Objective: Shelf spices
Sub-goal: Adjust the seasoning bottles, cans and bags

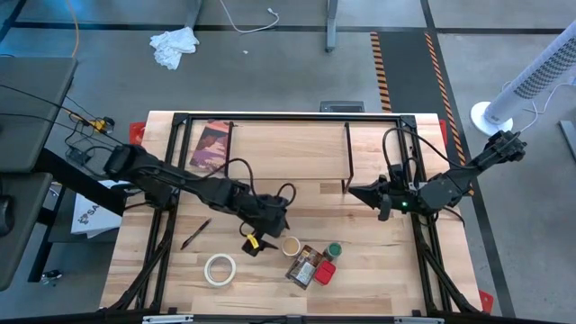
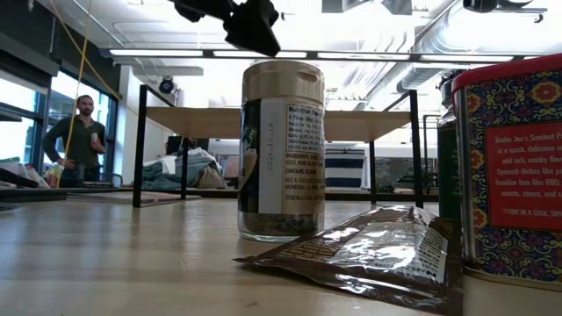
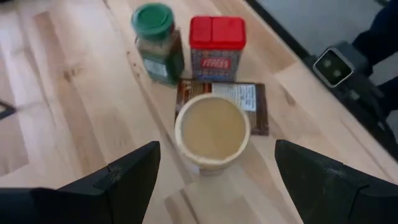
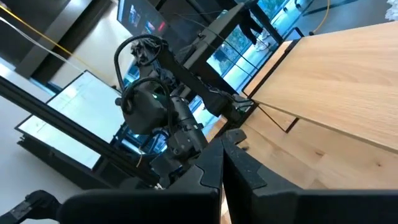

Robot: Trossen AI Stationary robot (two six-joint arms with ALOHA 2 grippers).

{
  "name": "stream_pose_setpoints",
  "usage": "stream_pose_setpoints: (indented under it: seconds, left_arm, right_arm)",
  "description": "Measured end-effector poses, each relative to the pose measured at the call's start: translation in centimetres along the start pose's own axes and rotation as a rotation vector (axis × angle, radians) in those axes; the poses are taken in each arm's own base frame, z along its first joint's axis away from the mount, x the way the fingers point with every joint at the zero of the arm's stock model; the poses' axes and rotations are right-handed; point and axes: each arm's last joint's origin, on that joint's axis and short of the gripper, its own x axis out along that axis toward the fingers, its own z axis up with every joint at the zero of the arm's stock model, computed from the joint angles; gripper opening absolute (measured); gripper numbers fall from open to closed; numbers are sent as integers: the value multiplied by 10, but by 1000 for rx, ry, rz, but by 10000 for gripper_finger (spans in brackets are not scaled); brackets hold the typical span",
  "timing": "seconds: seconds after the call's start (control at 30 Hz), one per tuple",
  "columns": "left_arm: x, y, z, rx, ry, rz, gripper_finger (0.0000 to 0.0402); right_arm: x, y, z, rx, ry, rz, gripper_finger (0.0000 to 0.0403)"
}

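Dark left arm reaches in low across the table from the left edge, elbow bent, wrist angled down. Left gripper (image 1: 274,225) hangs just short of the tan jar (image 1: 291,246), fingers (image 3: 134,177) spread wide, nothing between them; in its wrist view the jar sits centred in the gap, not touched.

Right arm comes in from the right edge, forearm stretched toward the shelf (image 1: 297,148). Right gripper (image 1: 367,193) sits off the shelf's right end, fingers (image 4: 208,168) pressed together, empty.

Spices, relative to the tan jar:
- packet (image 1: 301,267) flat, just beside it, toward the front edge.
- green jar (image 1: 334,251) upright, to its right.
- red tin (image 1: 325,273) upright, just in front of the green jar.
All stand on the table, well in front of the shelf.

Light wood table (image 1: 378,279), black frame. Tape roll (image 1: 220,269) left of the jar, near the front edge. Maroon packet (image 1: 211,146) lies at the shelf's left end.

Room: grey floor, white rag (image 1: 173,45) behind the table; a person (image 2: 79,136) stands far back by the windows.
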Motion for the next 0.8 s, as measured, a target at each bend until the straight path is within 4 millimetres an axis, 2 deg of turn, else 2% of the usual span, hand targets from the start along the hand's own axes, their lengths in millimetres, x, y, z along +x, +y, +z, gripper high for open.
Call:
stream_pose_setpoints:
  seconds: [0.37, 0.57, 0.63, 0.7, 0.8]
  left_arm:
    - [30, -1, -2, 119, 26, 72, 316]
    - [8, 4, 33, 102, -120, 151, 305]
    - [6, 5, 36, 68, -135, 152, 282]
    - [13, 7, 32, 26, -105, 147, 237]
    - [29, 16, 23, -125, -64, 160, 128]
  right_arm:
    - [0, -1, -1, -8, 10, -8, 0]
    - [0, -1, -1, -5, 11, -9, 0]
    - [0, -1, -1, -7, 11, -10, 0]
    - [0, -1, -1, -6, 11, -10, 0]
    - [0, -1, -1, -6, 11, -10, 0]
